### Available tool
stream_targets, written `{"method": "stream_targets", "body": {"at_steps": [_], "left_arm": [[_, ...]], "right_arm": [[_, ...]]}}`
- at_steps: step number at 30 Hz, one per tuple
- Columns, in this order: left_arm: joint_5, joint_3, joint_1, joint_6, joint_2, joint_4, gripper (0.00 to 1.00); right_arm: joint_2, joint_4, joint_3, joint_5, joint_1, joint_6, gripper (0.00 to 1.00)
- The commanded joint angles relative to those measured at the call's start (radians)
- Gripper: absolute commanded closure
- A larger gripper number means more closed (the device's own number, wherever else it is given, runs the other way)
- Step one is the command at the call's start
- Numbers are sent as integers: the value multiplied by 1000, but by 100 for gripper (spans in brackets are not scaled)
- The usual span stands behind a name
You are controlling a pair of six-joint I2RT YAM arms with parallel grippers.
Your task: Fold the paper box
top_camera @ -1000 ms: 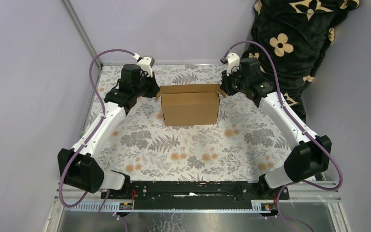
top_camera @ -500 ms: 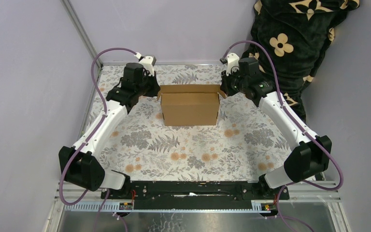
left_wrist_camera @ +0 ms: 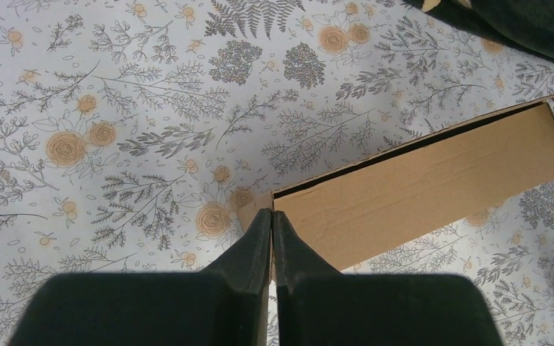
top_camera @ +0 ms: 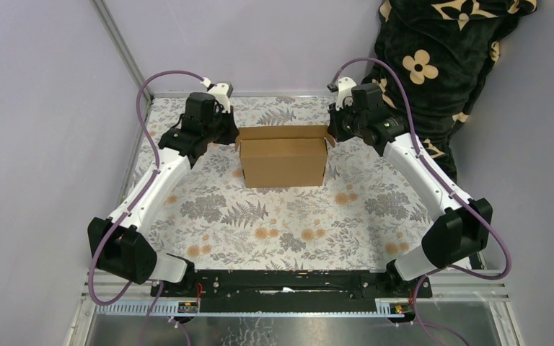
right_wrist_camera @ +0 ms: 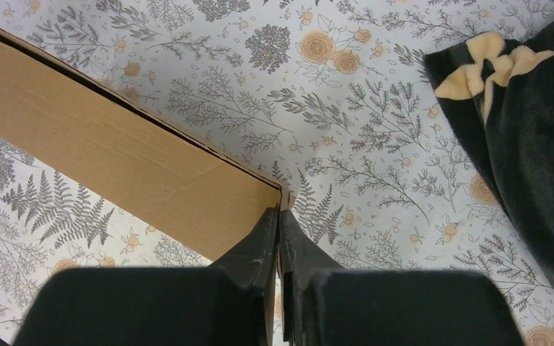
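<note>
The paper box (top_camera: 285, 160) stands on the far half of the table, its long brown front wall facing my bases and its top open, with a small flap sticking out at each upper end corner. My left wrist camera shows that long wall (left_wrist_camera: 418, 184) running off to the right, a dark slit of the inside along its top edge. My right wrist camera shows the same wall (right_wrist_camera: 115, 155) running off to the left.

My left gripper (top_camera: 233, 137) is at the box's left end corner. Its two fingers are pressed almost flat together (left_wrist_camera: 272, 220), with a thin strip of cardboard pinched between them. My right gripper (top_camera: 330, 135) mirrors it at the right end corner, jaws likewise squeezed nearly closed (right_wrist_camera: 280, 216) on the thin cardboard edge there.

Both arms are stretched well forward. My left arm (top_camera: 151, 187) rises from its base at the near left and slants up and inward. My right arm (top_camera: 425, 173) does the same from the near right, so both wrists turn in toward the box ends.

Purple cables (top_camera: 144, 101) loop over each wrist. The box sits on a floral table cover (top_camera: 260, 223), and a black fabric with cream flowers (top_camera: 440, 65) hangs beyond the far right corner.
</note>
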Motion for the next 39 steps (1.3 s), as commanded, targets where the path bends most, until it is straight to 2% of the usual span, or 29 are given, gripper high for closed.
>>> {"method": "stream_targets", "body": {"at_steps": [1,10,39], "left_arm": [[1,24,-16,-20,6,-5,93],[2,31,-22,-44,10,-17,93],[4,69,-57,-120,47,-48,93]], "right_arm": [[14,-19,62,13,39,47,93],[53,-68,113,68,65,81,93],[90,-148,194,65,94,184,94]]}}
